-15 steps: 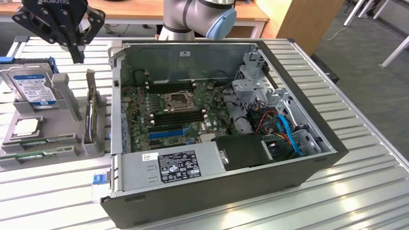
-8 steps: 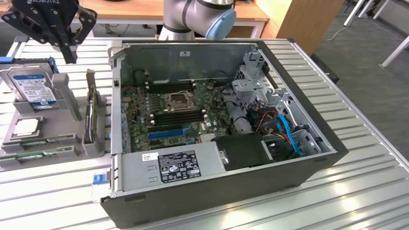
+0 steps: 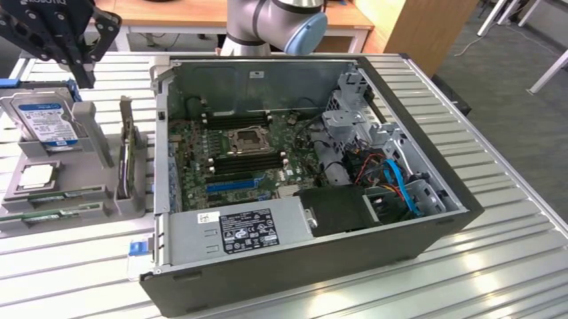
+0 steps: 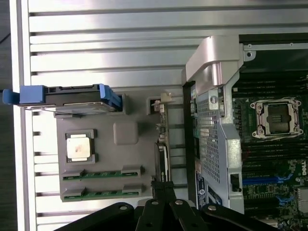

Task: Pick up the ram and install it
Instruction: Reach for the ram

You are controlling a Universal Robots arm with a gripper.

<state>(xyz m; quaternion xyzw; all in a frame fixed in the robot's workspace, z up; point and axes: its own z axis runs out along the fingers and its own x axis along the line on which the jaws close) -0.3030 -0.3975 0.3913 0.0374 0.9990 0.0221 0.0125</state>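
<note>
An open computer case [image 3: 293, 286] sits beside a grey tray [image 4: 108, 154] holding a hard drive [image 3: 49, 123] and processor [image 3: 36, 176].

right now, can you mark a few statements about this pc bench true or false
1. Both ram sticks lie in the grey holder. True.
2. The claw grips a ram stick. False: it is shut and empty, hanging over the holder.
3. The computer case has its side panel on. False: it lies open, with the motherboard showing.
4. A hard drive stands in the holder. True.
</note>
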